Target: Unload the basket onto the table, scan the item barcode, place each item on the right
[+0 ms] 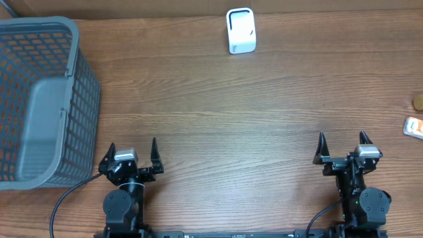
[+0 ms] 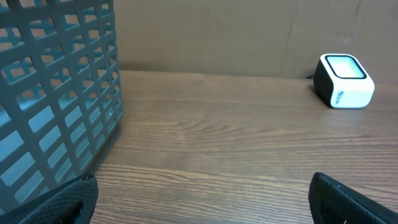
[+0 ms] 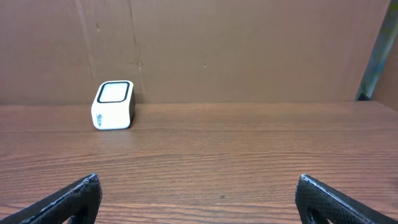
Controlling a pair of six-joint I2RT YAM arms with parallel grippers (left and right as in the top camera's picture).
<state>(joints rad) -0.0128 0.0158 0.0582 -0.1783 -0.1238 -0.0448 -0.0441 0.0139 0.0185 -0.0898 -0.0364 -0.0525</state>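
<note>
Both my jaws spread wide, empty. Wood-grain counter (image 1: 231,112); white rounded boxy scanner (image 1: 240,30); grey plastic lattice basket (image 1: 86,99), contents unclear.

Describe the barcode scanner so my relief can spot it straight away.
Start at the wooden table and look to its far edge, a little right of centre. The barcode scanner stands there alone: a small white box with rounded corners and a dark-framed window, unlike the big grey mesh basket at the left.
</note>
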